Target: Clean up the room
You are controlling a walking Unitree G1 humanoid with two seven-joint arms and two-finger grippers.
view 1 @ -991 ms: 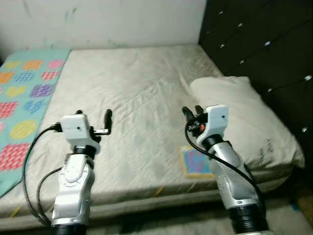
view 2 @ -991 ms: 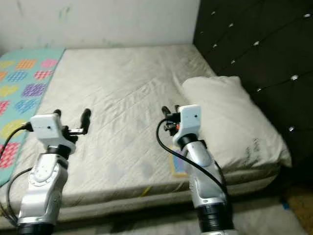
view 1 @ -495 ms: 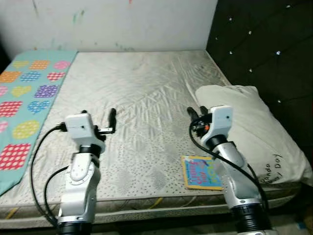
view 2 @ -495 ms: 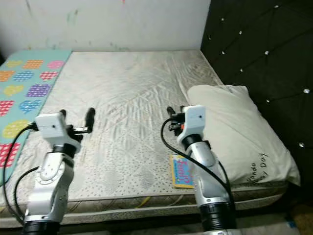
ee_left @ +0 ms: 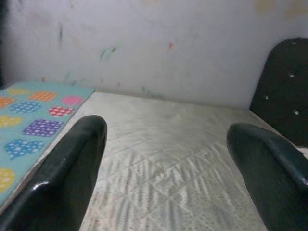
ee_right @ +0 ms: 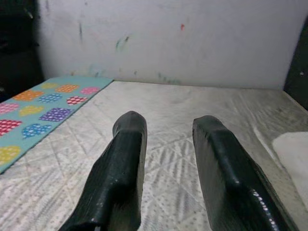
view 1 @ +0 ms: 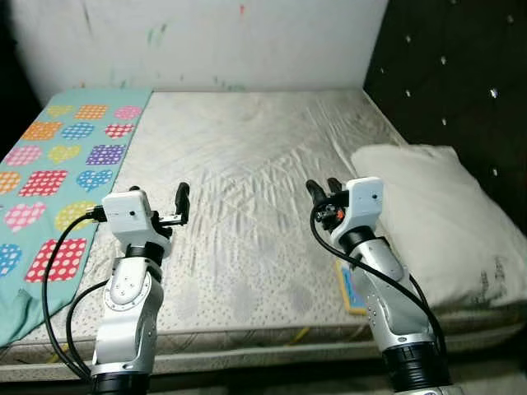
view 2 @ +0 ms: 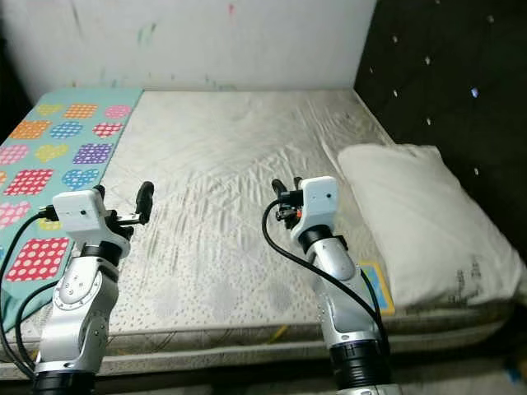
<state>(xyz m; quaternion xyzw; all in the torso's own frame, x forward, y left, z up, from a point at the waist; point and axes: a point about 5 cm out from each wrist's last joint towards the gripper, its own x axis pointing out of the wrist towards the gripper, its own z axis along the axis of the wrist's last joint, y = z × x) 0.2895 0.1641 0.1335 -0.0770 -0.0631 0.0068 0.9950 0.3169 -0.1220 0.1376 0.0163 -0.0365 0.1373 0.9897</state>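
Observation:
A bare quilted mattress (view 1: pixel 247 164) lies before me. Along its left side is a teal blanket (view 1: pixel 58 164) with coloured hearts. A white pillow (view 1: pixel 445 218) rests at the right by the headboard. Beside the pillow, near the front edge, lies a small colourful book (view 2: pixel 376 285), partly hidden behind my right arm. My left gripper (view 1: pixel 158 200) hovers over the mattress's front left, fingers (ee_left: pixel 72 168) wide apart and holding nothing. My right gripper (view 1: pixel 323 189) is raised over the front middle, left of the pillow, its fingers (ee_right: pixel 122 159) a little apart and holding nothing.
A black tufted headboard (view 1: pixel 461 74) runs along the right side. A white wall (view 1: pixel 206 41) with paint marks closes the far end. The mattress's front edge (view 1: pixel 247 337) is just below my arms, and floor shows below it.
The camera has swung left, so the pillow and book sit farther right in the picture and more blanket shows. Both arms hold the same raised pose.

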